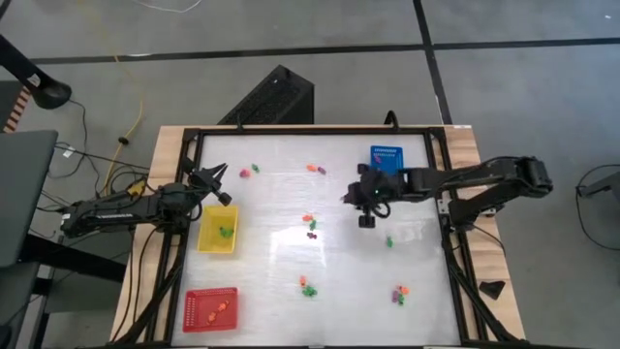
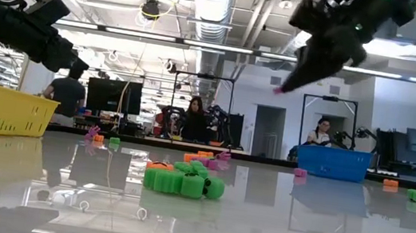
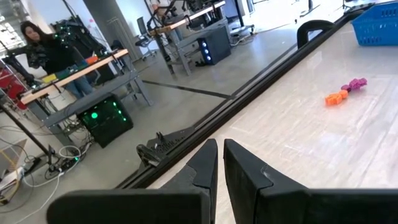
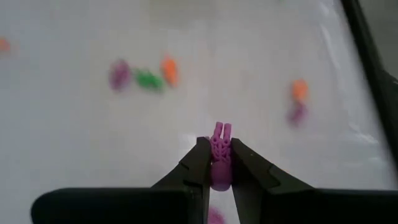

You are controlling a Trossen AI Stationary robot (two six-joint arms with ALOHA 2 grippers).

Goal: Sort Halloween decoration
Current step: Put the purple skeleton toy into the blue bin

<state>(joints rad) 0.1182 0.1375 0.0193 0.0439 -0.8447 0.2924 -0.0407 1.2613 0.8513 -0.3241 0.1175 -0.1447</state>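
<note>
The right arm's fingers (image 4: 219, 163) are pinched on a small purple piece (image 4: 219, 155), which stands upright between the two tips with its forked top poking out above them. In the high view this right gripper (image 1: 366, 219) hangs over the middle-right of the table (image 1: 271, 262), just in front of the blue tray (image 1: 387, 157) at the far edge; in the low view the purple speck (image 2: 277, 89) shows at the tip, lifted well clear of the table surface.

The left arm's fingers (image 3: 219, 163) are pressed together with nothing between them. The left gripper (image 1: 218, 187) sits at the table's left side, just above the yellow tray (image 1: 217, 233), which has a green piece (image 1: 226, 232) inside.

The other decoration pieces lie scattered on the table, apart from both grippers: an orange and purple pair (image 1: 316, 169) near the far edge, a green and purple pair (image 1: 250, 172) to the left of it, a cluster (image 1: 310, 225) at the centre, a green piece (image 1: 389, 240) just in front of the right gripper, a green and orange group (image 1: 308, 287) nearer the front, and a mixed group (image 1: 399, 292) at front right. The red tray (image 1: 210, 309) at the front left corner holds orange pieces (image 1: 217, 309).

People stand or sit at benches in the room behind.
</note>
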